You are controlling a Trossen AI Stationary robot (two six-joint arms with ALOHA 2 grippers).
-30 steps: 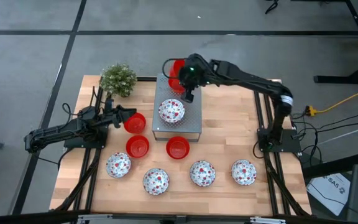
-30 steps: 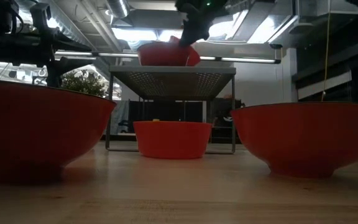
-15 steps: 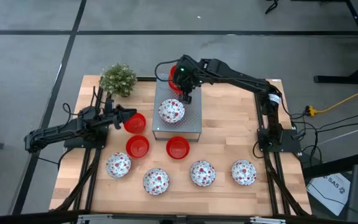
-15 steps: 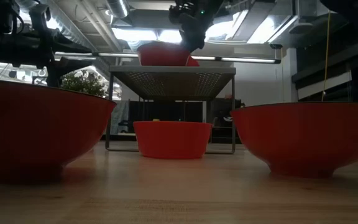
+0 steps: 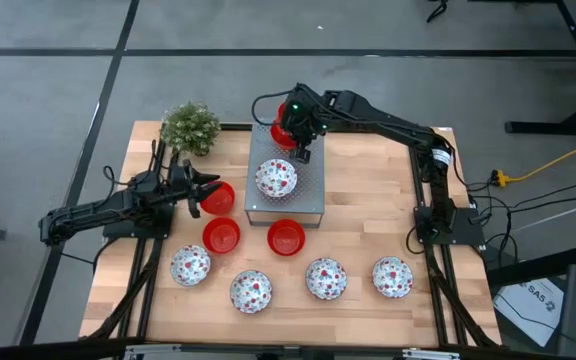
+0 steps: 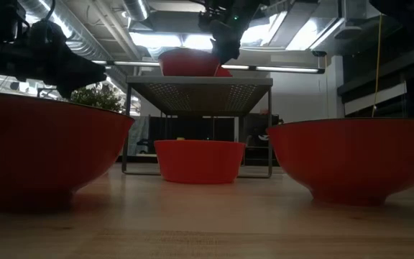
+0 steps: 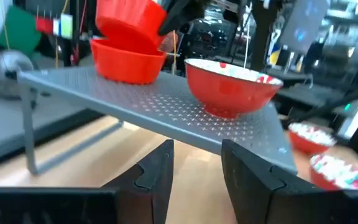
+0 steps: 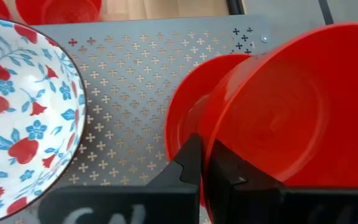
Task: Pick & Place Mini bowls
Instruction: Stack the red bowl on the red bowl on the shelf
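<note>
Moved since earlier: left pincer [image 5: 190,181] turned beside its red bowl; right pincer's bowl shifted slightly over the rack's far corner.
Left pincer: partly open, holding nothing, hovering just beside red bowl [image 5: 217,197] on the bench [image 5: 368,230], likely lining up a grasp.
Plant [image 5: 190,127]: far left corner, clear of the work.
Rack [image 5: 311,190]: grey perforated shelf, the apparent drop spot; patterned bowl [image 5: 276,178] on top.
Right pincer [image 5: 301,152]: clamped on rim of tilted red bowl [image 8: 278,106], directly above another red bowl [image 8: 188,134] on the rack, seemingly for nesting.
Front rows: two red bowls [image 5: 221,235], then four patterned bowls [image 5: 326,278], waiting.
</note>
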